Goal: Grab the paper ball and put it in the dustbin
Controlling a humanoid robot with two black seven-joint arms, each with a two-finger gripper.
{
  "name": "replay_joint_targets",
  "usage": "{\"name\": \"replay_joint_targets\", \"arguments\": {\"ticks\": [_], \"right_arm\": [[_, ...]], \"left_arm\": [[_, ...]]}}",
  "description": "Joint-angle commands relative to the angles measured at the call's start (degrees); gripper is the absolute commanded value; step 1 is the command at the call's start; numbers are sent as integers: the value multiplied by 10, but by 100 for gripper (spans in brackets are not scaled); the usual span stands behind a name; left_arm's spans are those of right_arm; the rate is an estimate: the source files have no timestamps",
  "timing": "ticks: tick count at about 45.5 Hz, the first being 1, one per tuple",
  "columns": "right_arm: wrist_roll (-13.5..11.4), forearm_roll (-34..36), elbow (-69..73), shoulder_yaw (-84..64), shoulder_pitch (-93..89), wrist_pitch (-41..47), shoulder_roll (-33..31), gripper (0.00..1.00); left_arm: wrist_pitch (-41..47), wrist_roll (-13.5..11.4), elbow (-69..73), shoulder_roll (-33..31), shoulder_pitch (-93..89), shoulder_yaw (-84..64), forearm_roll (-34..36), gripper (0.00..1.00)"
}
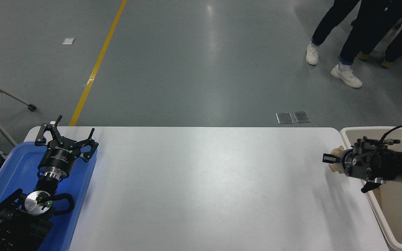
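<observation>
Two hands over white table (201, 181), right hand (333, 161) clamped on paper ball (337, 164), left hand (66, 137) spread, grey floor (194, 62)

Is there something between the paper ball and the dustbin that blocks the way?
Nothing visible does. The right hand holds the paper ball above the table's right edge, right beside the dustbin. Only the bin's near rim lies between them, and the ball appears to hang above it.

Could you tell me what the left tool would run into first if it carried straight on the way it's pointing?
Nothing on the table, it seems: the left tool points away over the blue tray's far rim and the table's far edge, toward open floor. Height is hard to judge.
</observation>
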Motion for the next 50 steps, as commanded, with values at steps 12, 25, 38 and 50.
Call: {"name": "replay_joint_targets", "arguments": {"ticks": [12, 25, 38, 50], "right_arm": [[85, -31, 394, -88, 449, 265, -93, 0], [93, -23, 403, -68, 642, 477, -148, 0], [91, -24, 402, -56, 752, 477, -189, 0], [89, -111, 337, -52, 641, 477, -216, 0]], "left_arm": [[0, 0, 0, 0, 0, 0, 0, 99], [0, 0, 0, 0, 0, 0, 0, 99], [0, 0, 0, 0, 1, -1, 0, 99], [0, 0, 0, 0, 1, -1, 0, 99]]}}
